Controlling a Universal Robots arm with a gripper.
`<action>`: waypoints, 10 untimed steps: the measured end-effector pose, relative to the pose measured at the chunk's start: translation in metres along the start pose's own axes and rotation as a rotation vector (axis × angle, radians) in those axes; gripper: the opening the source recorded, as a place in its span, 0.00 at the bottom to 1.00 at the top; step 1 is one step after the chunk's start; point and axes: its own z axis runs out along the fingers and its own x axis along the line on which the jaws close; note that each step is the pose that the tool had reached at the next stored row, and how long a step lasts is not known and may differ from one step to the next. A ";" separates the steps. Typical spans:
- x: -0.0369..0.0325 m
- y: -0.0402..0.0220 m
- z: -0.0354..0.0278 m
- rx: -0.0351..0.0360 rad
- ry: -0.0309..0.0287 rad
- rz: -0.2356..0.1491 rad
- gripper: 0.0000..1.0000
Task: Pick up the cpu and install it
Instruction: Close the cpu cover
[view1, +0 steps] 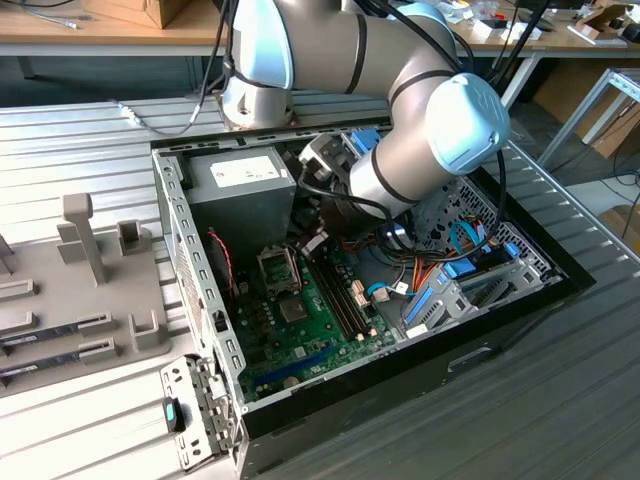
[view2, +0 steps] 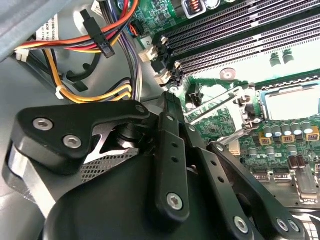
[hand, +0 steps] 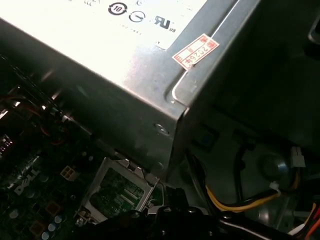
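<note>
One black end effector (view2: 172, 150) hangs inside the open computer case (view1: 188, 250), low over the green motherboard (view1: 300, 335). It is clenched, not released or carrying the cpu. Just beside it lies the processor socket (view2: 292, 102), its metal lever (view2: 215, 107) lifted. The grey power supply (hand: 125, 75) stands near it.

The power supply (hand: 115, 95) bears a white label (hand: 125, 12) with round approval marks in the first wrist view. A red-edged sticker (hand: 195, 51) with a row of digits sits at its corner. White lettering (hand: 27, 181) stands on the board (hand: 50, 210). In the exterior view the label's print is too small to read.
</note>
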 end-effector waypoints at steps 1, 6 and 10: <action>0.0004 0.0000 -0.0014 -0.0006 -0.0001 -0.001 0.11; 0.0013 -0.0003 -0.0039 -0.0037 -0.0019 -0.002 0.11; 0.0017 -0.0008 -0.0044 -0.0060 -0.0031 -0.003 0.11</action>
